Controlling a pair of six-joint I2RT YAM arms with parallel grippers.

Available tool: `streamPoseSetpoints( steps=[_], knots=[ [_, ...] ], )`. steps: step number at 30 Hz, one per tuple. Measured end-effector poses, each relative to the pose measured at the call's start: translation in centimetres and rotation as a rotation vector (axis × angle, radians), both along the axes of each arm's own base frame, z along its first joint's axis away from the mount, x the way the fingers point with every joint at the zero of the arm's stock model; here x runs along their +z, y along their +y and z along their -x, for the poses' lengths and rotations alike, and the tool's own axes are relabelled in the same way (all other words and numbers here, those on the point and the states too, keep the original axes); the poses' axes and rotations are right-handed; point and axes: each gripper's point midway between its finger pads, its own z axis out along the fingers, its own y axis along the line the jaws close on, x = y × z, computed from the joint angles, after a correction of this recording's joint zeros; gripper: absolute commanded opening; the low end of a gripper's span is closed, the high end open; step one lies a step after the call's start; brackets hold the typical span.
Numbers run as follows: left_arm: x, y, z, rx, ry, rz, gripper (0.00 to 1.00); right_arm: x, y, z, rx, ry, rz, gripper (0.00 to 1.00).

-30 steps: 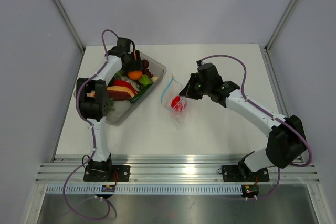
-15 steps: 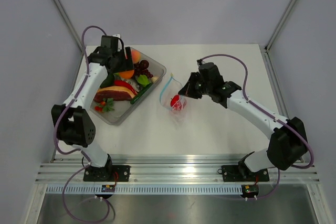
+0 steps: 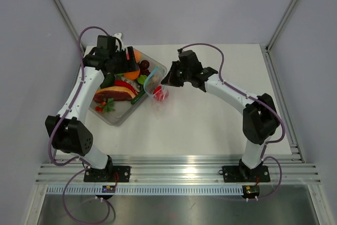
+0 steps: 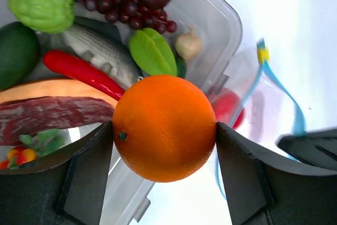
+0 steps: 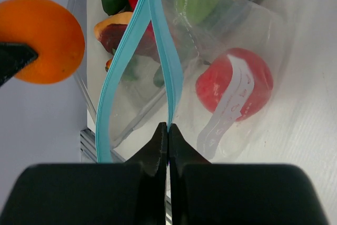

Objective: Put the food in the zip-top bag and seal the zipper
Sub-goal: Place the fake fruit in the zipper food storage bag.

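My left gripper is shut on an orange toy fruit and holds it above the clear tub; it shows in the top view too. My right gripper is shut on the light-blue zipper strip of the zip-top bag, holding the mouth open beside the tub. A red fruit lies inside the bag. The bag's blue strip also shows in the left wrist view, right of the orange.
The clear rigid tub at the back left holds more toy food: green pieces, a red pepper, purple grapes, a fish, a meat slice. Frame posts stand at the back corners.
My right gripper has carried the bag left, up next to the tub. My left gripper has lifted the orange out of the tub and shifted it slightly towards the bag.
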Motion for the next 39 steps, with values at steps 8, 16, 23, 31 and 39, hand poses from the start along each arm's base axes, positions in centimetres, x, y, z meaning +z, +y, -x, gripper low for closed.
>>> streamPoseSetpoints(
  steps=[8, 16, 23, 31, 39],
  knots=[
    [0.1, -3.5, 1.4, -0.116, 0.029, 0.116, 0.47, -0.6, 1.3, -0.6, 0.018, 0.020, -0.012, 0.00],
    [1.4, -7.1, 3.0, -0.222, 0.022, 0.216, 0.47, -0.6, 1.5, -0.8, 0.017, 0.023, -0.019, 0.00],
    [-0.7, -8.5, 3.9, -0.251, 0.070, 0.246, 0.47, -0.5, 1.7, -0.7, 0.021, 0.028, -0.027, 0.00],
    [-3.2, -8.6, 3.1, -0.233, 0.113, 0.250, 0.47, -0.9, 1.6, -0.5, 0.024, 0.042, -0.027, 0.00],
    [-5.5, -9.1, 2.3, -0.219, 0.151, 0.227, 0.72, -1.6, 1.4, 0.2, 0.023, 0.062, -0.034, 0.00]
  ],
)
